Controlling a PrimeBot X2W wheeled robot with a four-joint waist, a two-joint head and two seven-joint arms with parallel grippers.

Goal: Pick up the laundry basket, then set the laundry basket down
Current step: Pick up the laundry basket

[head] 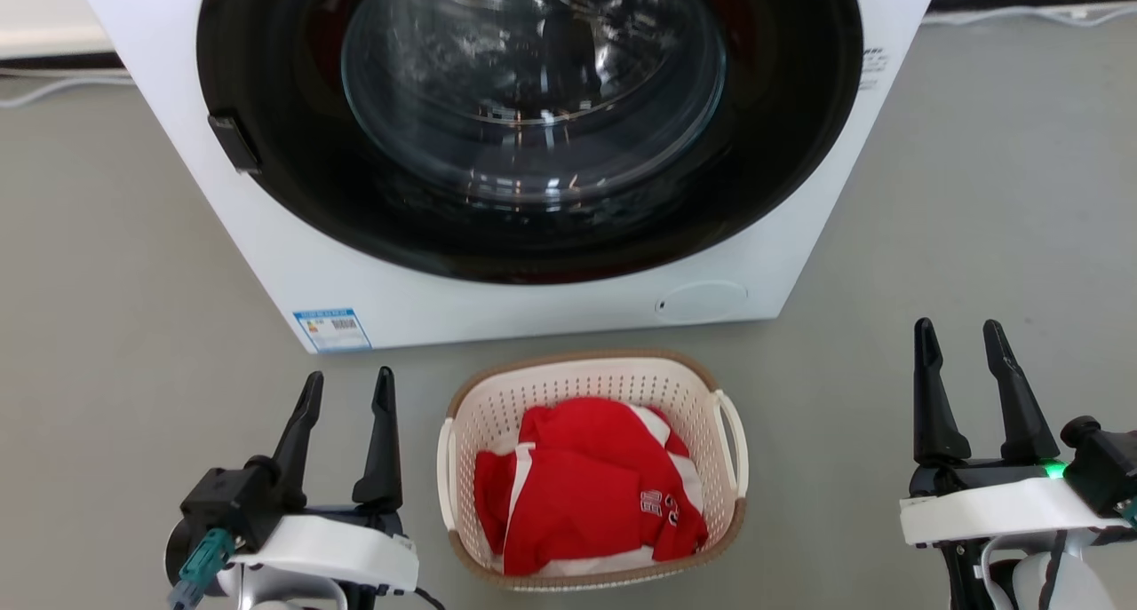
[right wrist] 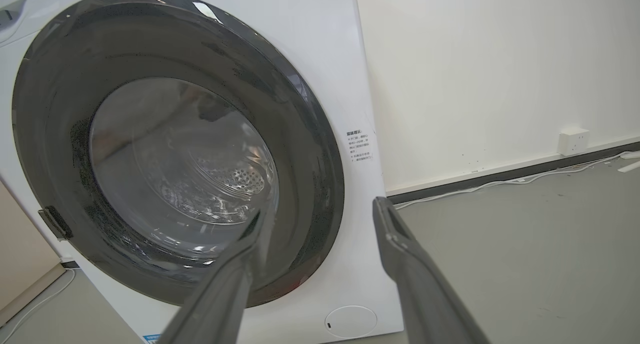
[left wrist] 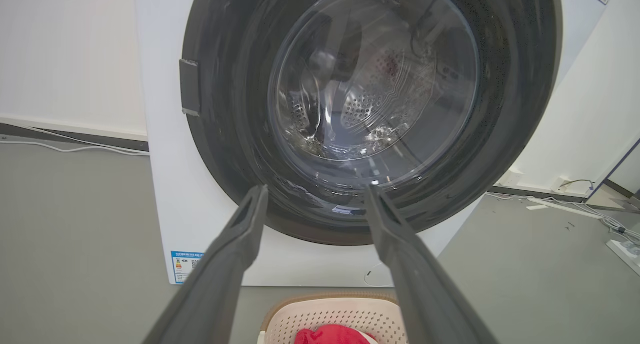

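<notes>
The laundry basket (head: 593, 388), cream-white and perforated with a brown rim and white loop side handles, stands on the grey floor just before the washing machine, holding red and white clothing (head: 586, 486). Its far rim also shows at the bottom of the left wrist view as the laundry basket (left wrist: 335, 316). My left gripper (head: 348, 388) hangs open to the basket's left, apart from it, with nothing between its fingers. My right gripper (head: 959, 339) is open well to the basket's right, also empty. The wrist views show the left gripper (left wrist: 315, 193) and the right gripper (right wrist: 322, 211) pointing at the machine.
A white front-loading washing machine (head: 355, 273) with a shut dark round glass door (head: 533, 104) stands right behind the basket. Grey floor (head: 977, 193) lies on both sides. Cables (left wrist: 575, 209) and a wall socket (right wrist: 572, 139) run along the wall base.
</notes>
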